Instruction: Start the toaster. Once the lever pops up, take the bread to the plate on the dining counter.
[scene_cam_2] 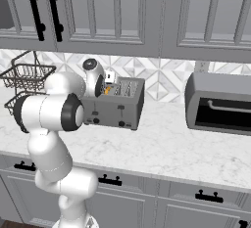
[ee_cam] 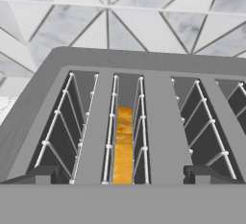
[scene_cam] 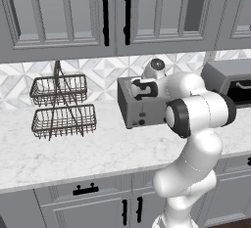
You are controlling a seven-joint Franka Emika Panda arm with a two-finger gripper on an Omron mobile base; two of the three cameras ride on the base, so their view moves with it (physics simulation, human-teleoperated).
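Grey metal toaster (ee_cam: 144,64) shows four slots; one bread (ee_cam: 124,146) slice sits in the second. Gripper (ee_cam: 124,175) hangs above, fingers spread wide, empty.

We see a white marble worktop (scene_cam: 98,153) carrying three things — a two-tier wire basket (scene_cam: 62,105), the toaster (scene_cam_2: 115,105) and a grey oven (scene_cam_2: 220,103).

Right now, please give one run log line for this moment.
gripper: open, above toaster | bread: in second slot from left in hand view
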